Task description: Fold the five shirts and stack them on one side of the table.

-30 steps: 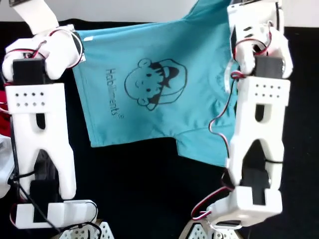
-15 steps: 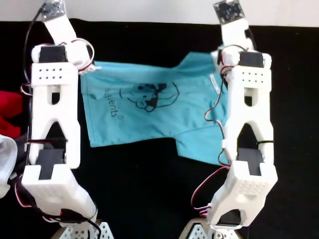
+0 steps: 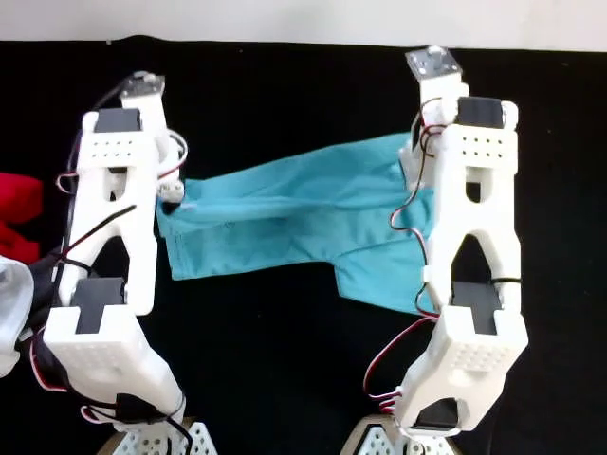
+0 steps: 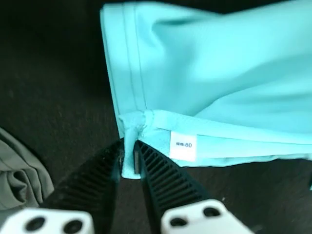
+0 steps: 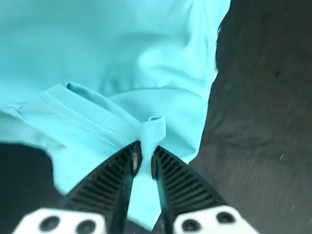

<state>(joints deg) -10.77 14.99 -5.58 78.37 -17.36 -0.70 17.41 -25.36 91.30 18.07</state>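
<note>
A teal shirt (image 3: 285, 213) lies across the black table, its far half drawn over toward the near half. My left gripper (image 4: 129, 158) is shut on the shirt's hem corner (image 4: 134, 124), close to a small white label (image 4: 183, 145). In the high view that gripper (image 3: 169, 192) sits at the shirt's left end. My right gripper (image 5: 144, 161) is shut on a pinched fold of teal shirt (image 5: 122, 58) fabric at the shirt's right end, below the arm (image 3: 469, 190). One sleeve (image 3: 384, 280) sticks out toward the near edge.
A red garment (image 3: 19, 213) lies at the table's left edge, with a pale grey one (image 3: 9, 303) nearer the front. Grey cloth (image 4: 19, 170) lies near my left gripper. The black tabletop (image 3: 275, 360) spreads between the two arm bases.
Both grippers have carried the shirt's far edge down and toward the near side. The printed front, showing before, is now folded under, and the cloth hangs lower between them.
</note>
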